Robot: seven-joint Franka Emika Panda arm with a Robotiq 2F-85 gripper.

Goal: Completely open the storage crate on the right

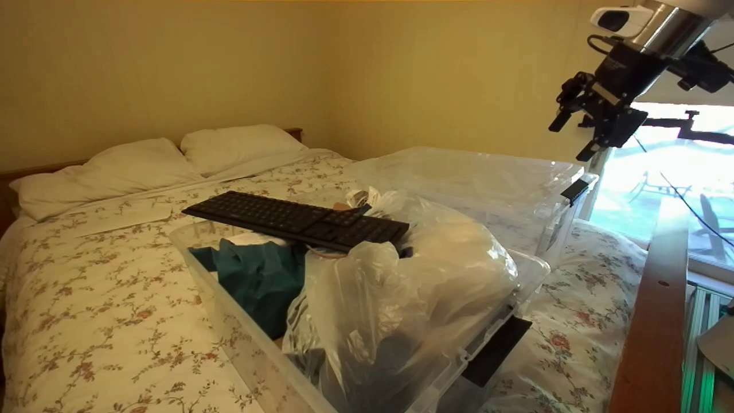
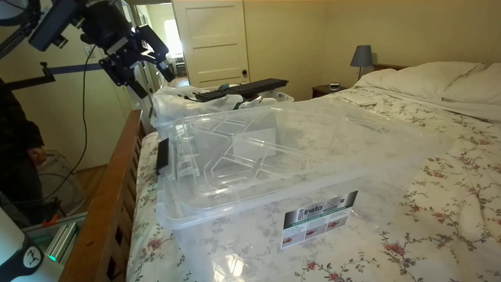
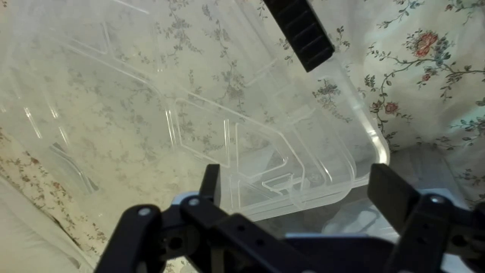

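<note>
The clear plastic storage crate [image 2: 250,176] stands on the bed, with a ridged clear lid lying on top. It also shows in an exterior view [image 1: 476,172] behind a second crate. A black latch [image 2: 162,156] is on the crate's end near the bed rail; the latch also shows in the wrist view [image 3: 303,34]. My gripper [image 1: 573,136] is open and empty in the air above that latch end, apart from the crate. In the wrist view my fingers [image 3: 299,185] are wide apart over a lid corner. The crate's far end is hazy.
A second, uncovered crate [image 1: 252,367] holds plastic bags [image 1: 401,298], a teal cloth [image 1: 258,281] and a black keyboard [image 1: 287,218] that sticks out over its rim. A wooden bed rail [image 1: 654,310] runs along the bed's end. A person [image 2: 17,156] stands beyond the rail.
</note>
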